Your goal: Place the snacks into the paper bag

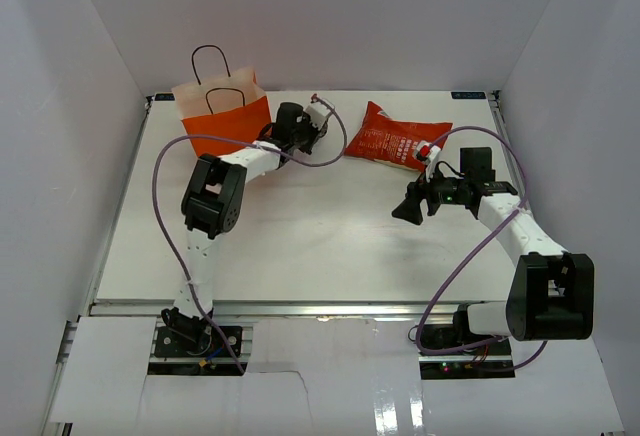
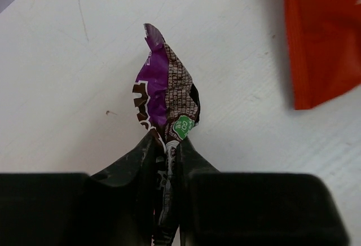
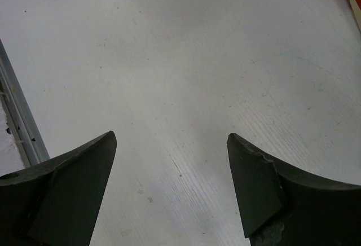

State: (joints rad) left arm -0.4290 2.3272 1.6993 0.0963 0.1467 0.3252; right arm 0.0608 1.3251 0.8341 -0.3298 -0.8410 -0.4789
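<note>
Fingers (image 2: pixel 130 167) of the left gripper (image 2: pixel 167 144) pinch the near end of a purple packet (image 2: pixel 166 88), closed in from both sides so that only the crumpled wrapper parts them. The rest of the packet sticks out past the fingertips, folded lengthwise, with brown print and a small green mark along one face. Whether it rests on the table (image 1: pixel 300 246) or hangs just above it cannot be told. The red chip bag (image 2: pixel 324 37) lies near the packet, off to the right in the left wrist view, and does not touch it. From above, the left arm reaches to the far left part of the table, its gripper just beside the orange bag's right side; the bag is upright with its mouth open and black cord handles raised. The red chip bag (image 1: pixel 395 138) lies flat on the far middle of the table, well apart from the orange bag. The right gripper (image 3: pixel 171 137) hovers over bare table near the chip bag's near right corner, its fingers spread wide with nothing between them.
</note>
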